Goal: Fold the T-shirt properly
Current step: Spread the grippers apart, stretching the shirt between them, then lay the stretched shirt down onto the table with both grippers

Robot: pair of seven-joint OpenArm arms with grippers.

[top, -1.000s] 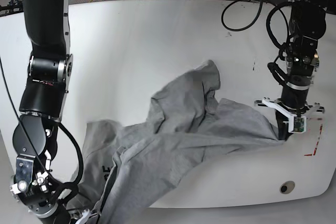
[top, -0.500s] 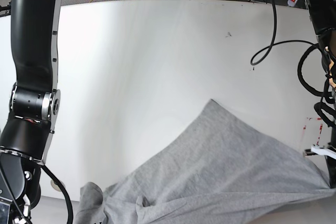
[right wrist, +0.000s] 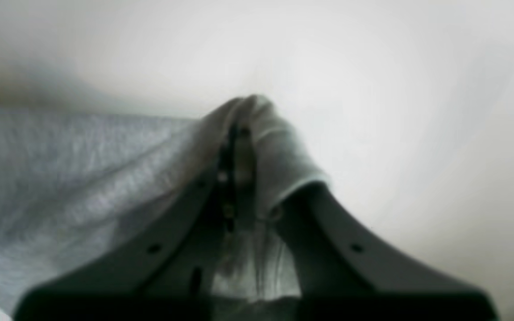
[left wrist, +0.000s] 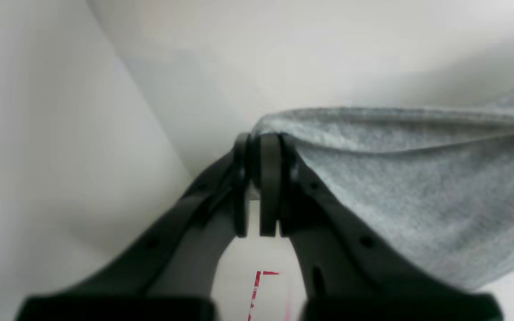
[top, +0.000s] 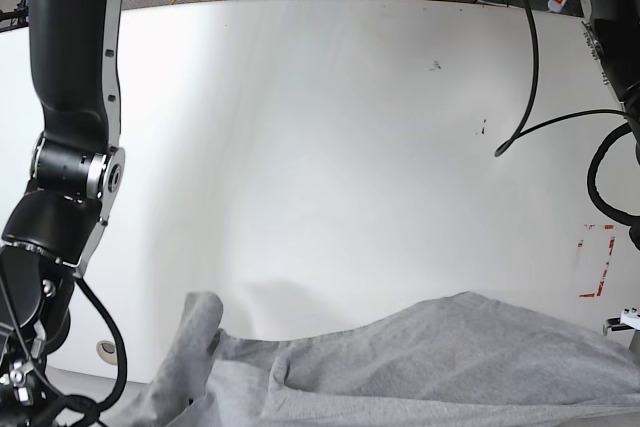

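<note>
A: How are the fingers set, and on what?

B: In the left wrist view the left gripper (left wrist: pixel 259 178) is seen with its pads pressed together, and an edge of the T-shirt (left wrist: pixel 417 187) is pinched at the very tips. In the right wrist view the right gripper (right wrist: pixel 239 147) is likewise clamped, with a bunched fold of the grey cloth wrapped over one finger (right wrist: pixel 310 232).

A: Why is the cloth held at two points?

B: It is judged that the garment is being stretched between the two grips so that it can be spread flat before any fold is made. A taut ridge of cloth runs away from each pinch, which suits that reading.

A: And where is the T-shirt itself?

B: In the base view it is seen low over the near edge of the white table (top: pixel 320 147), the T-shirt (top: pixel 440 357) spanning most of the width, one loose flap standing up at the side of the right arm (top: pixel 70 167). Neither grip can be made out in that view.

A: What lies by the left grip?

B: A red corner mark (top: pixel 597 262) is taped on the table there; its purpose cannot be told.
</note>
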